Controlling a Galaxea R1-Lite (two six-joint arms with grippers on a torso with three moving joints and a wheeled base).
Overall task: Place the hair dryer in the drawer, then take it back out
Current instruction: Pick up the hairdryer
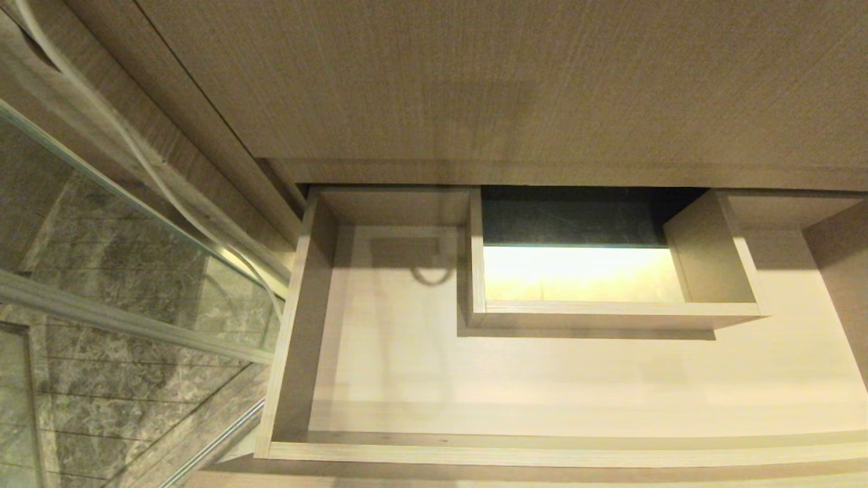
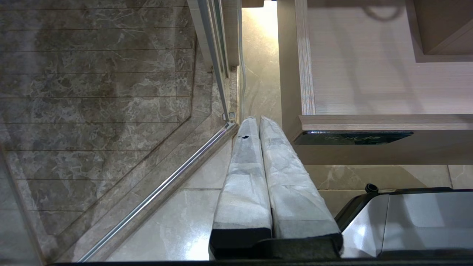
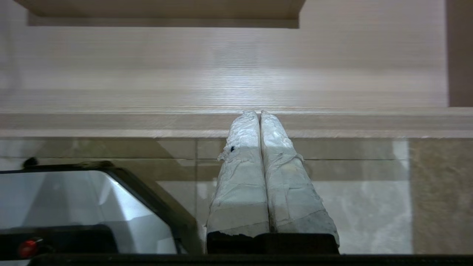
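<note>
Hair dryer absent from the open drawer (image 1: 298,339); both grippers' jaws closed empty (left gripper (image 2: 258,122), right gripper (image 3: 258,115)), so advancing risks striking its front rail.

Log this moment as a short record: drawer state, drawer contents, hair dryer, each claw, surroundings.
drawer state: drawer pulled open below the taller wood-grain front
drawer contents: pale floor bare; boxed rectangular cut-out at the back
hair dryer: not visible in any view
left claw: left claw shut, empty, outside the drawer's left front corner, by the black label
right claw: right claw shut, empty, in front of the drawer's front edge
surroundings: glass shower partition on the left, marble floor
</note>
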